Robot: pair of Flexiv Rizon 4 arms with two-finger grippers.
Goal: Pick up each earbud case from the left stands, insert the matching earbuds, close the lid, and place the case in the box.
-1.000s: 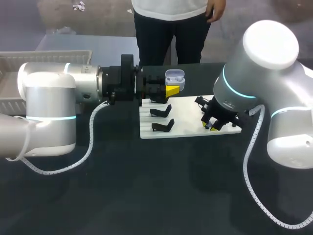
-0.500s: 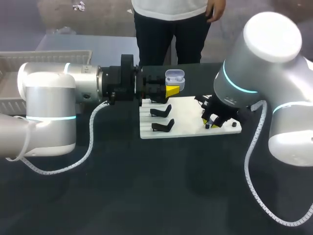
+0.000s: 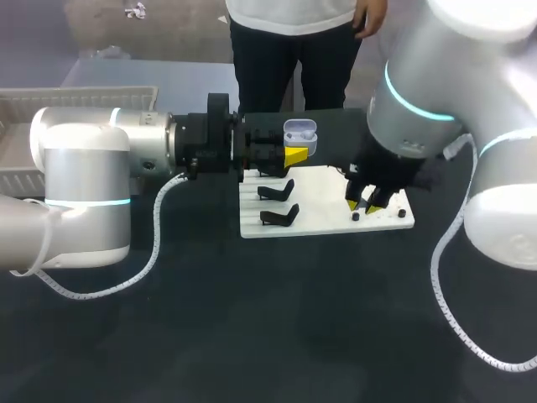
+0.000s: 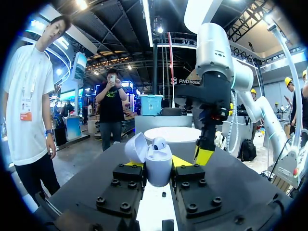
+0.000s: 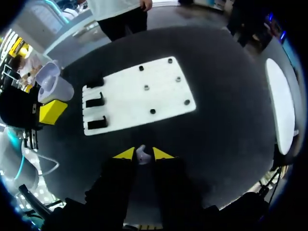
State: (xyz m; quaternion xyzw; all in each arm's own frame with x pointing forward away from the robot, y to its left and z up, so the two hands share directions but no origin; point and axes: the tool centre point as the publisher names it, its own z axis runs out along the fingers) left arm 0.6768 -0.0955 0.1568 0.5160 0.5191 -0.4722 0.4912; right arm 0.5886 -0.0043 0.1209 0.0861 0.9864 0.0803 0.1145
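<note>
Right pincer (image 5: 143,153) pinches an earbud (image 5: 141,155); left pincer (image 4: 157,165) grips the open case (image 4: 159,158)

Here's our tally right now. One case (image 4: 159,168), just the one. Earbuds, we make it two: one earbud (image 4: 159,142) in the case, another earbud (image 5: 142,155) between yellow tips. One white board (image 5: 120,94), and on it we count three black stands (image 5: 94,102) down one side, plus six small dark pegs (image 5: 146,87). One white box (image 3: 75,101) off at the far left. And our own arms: two, with two grippers, left gripper (image 4: 158,164) and right gripper (image 3: 364,202).
</note>
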